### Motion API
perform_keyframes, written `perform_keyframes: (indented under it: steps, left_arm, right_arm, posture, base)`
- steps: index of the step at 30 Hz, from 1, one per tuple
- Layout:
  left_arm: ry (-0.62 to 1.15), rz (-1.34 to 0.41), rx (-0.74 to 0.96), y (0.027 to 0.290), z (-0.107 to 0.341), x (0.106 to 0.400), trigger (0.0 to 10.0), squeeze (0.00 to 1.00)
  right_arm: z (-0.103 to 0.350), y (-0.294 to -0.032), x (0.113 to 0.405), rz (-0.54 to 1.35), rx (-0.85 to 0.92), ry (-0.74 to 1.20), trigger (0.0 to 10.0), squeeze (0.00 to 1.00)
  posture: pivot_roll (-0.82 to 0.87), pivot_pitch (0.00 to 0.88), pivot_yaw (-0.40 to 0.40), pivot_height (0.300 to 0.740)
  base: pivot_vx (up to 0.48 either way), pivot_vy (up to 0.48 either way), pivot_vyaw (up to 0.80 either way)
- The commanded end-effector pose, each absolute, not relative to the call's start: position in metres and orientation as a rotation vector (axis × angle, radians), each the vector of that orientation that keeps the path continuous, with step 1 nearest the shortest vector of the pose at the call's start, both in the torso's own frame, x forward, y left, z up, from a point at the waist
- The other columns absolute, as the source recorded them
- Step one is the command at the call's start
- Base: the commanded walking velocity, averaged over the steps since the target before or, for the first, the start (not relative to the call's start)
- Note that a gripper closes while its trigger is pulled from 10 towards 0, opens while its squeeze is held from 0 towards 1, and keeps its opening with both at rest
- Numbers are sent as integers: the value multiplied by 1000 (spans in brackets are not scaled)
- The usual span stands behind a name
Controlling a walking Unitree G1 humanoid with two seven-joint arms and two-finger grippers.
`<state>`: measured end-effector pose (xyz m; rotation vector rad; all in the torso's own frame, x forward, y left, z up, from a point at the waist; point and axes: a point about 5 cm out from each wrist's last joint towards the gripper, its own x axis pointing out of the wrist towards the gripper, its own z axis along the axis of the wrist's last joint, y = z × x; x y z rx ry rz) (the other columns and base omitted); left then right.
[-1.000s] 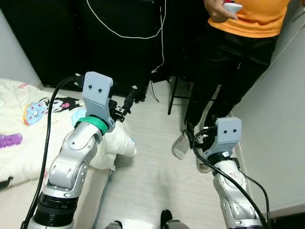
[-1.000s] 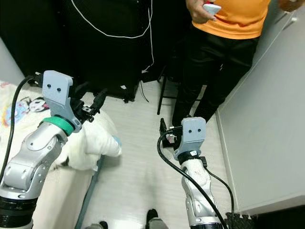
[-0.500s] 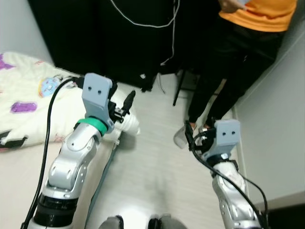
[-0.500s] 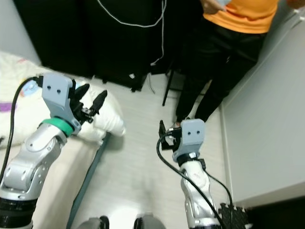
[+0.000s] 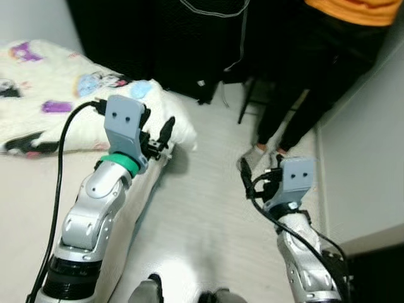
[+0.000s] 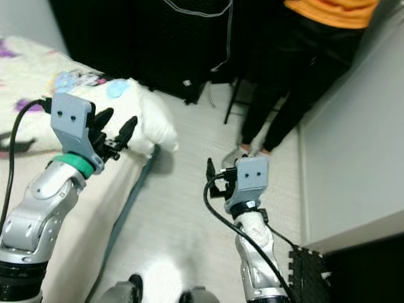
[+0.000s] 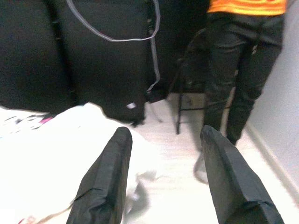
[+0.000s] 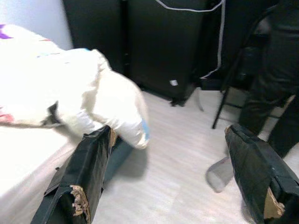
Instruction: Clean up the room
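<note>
A white blanket (image 5: 76,95) printed with cartoon figures lies rumpled on the bed (image 5: 31,196) at my left. Its bunched corner (image 5: 180,129) hangs over the bed's edge above the pale floor. My left gripper (image 6: 117,126) is raised just beside that corner, open, with nothing between its fingers (image 7: 117,158). The blanket (image 7: 70,135) lies under and ahead of it. My right gripper (image 5: 247,180) is held low over the floor, open and empty; past its wide-apart fingers (image 8: 93,163) I see the blanket corner (image 8: 117,107).
A person in an orange top and black trousers (image 5: 315,76) stands ahead on the right, next to a black stool frame (image 5: 247,101). Black furniture with a white cable (image 5: 214,12) backs the room. A pale wall (image 5: 366,158) closes the right side. A black floor mat (image 6: 306,271) lies near my feet.
The whole view has swung left, bringing more of the bed and blanket in and pushing the person toward the top right. Both arms have moved along with the view, grippers still open.
</note>
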<state>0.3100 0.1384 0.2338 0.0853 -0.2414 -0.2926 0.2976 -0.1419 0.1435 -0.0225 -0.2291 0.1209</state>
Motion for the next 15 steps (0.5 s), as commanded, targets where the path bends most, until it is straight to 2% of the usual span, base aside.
perform_keyframes:
  steps: [1,9,11,15]
  left_arm:
    - [-224,-315,88,132,228,309,10000,0]
    - [-189,-333,66,129,220,310,10000,0]
    - [-120,-354,92,125,196,312,10000,0]
    - [-57,-385,115,122,177,313,10000,0]
  right_arm:
    - [134,-152,294,87,-28,-196,10000,0]
    - [129,-156,294,72,-45,-177,10000,0]
    - [112,-164,294,45,-61,-122,10000,0]
    - [100,-168,295,12,-32,-79,10000,0]
  posture:
    - [32,166,-42,726]
    - [24,155,-42,726]
    - [26,136,-33,726]
    - [29,117,-17,726]
  base:
    - [0,0,0]
    - [0,0,0]
    - [0,0,0]
    - [0,0,0]
